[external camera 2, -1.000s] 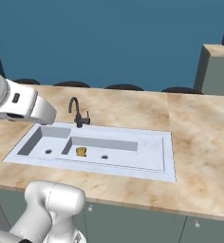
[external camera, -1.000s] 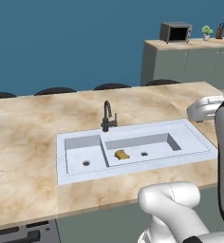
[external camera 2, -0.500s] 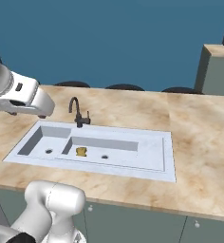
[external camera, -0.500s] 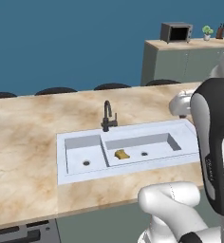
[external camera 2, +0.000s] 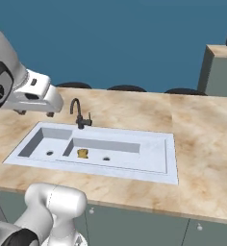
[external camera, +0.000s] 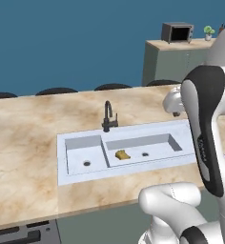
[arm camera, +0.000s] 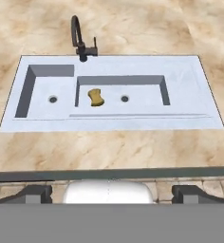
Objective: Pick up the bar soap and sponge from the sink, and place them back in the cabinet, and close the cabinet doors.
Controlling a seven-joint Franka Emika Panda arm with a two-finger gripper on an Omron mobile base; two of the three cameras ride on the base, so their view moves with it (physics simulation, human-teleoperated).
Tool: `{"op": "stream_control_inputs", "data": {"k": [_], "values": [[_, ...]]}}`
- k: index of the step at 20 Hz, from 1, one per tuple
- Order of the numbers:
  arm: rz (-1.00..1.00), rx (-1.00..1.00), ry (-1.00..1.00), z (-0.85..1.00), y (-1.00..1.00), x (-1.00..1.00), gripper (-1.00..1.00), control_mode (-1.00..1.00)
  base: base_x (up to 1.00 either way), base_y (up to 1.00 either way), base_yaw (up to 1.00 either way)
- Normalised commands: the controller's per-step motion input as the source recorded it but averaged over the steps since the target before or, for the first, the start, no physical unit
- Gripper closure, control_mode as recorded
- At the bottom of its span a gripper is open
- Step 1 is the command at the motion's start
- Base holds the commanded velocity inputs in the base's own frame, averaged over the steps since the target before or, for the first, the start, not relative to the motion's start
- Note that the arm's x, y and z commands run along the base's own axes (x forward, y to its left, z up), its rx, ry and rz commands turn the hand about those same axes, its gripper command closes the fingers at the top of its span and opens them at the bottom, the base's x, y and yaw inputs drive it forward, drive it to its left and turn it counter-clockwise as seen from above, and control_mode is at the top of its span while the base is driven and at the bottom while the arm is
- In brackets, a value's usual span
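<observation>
The sponge (arm camera: pixel 96 97), a small mustard-yellow block, lies in the longer basin of the pale sink (arm camera: pixel 194 95), beside the drain. It also shows as the sponge (external camera: pixel 122 154) and the sponge (external camera 2: pixel 82 153) in the base views. My gripper (arm camera: pixel 112 194) hangs high above the counter's near edge, looking down on the sink (external camera: pixel 62 157), open, with its fingertips (arm camera: pixel 35 194) wide apart and nothing between them. From the right base view the gripper (external camera 2: pixel 35 113) hovers above the sink's (external camera 2: pixel 168 158) left end. The bar soap is out of view, but cabinet doors show under the counter.
A thin black faucet (arm camera: pixel 79 38) stands behind the basins on the marble counter (external camera: pixel 24 143). Dark stool tops (external camera 2: pixel 126 88) line the counter's far edge. A grey-green unit (external camera: pixel 171 62) at the back right carries a microwave (external camera: pixel 177 32) and a small plant (external camera: pixel 209 32).
The arm has swung upright, its dark-and-white upper link now large at the right of the left base view. The hand has shifted slightly toward the sink. The sponge has not moved.
</observation>
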Motion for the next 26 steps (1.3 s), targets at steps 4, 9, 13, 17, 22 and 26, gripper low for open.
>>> {"op": "stream_control_inputs", "data": {"k": [4, 9, 13, 17, 22, 26], "values": [[0.09, 0.0, 0.02, -0.22, 0.0, 0.13, -1.0, -1.0, 0.0, 0.0, 0.0], [0.12, 0.0, 0.0, -0.25, 0.0, 0.1, -1.0, -1.0, 0.0, 0.0, 0.0], [0.09, 0.0, 0.0, -0.24, 0.0, 0.16, -1.0, -1.0, 0.0, 0.0, 0.0], [0.06, 0.0, 0.0, -0.28, 0.0, 0.16, -1.0, -1.0, 0.0, 0.0, 0.0], [0.01, 0.0, 0.0, -0.24, 0.0, 0.11, -1.0, -1.0, 0.0, 0.0, 0.0], [0.0, 0.0, 0.0, -0.21, 0.0, 0.16, -1.0, -1.0, 0.0, 0.0, 0.0]]}}
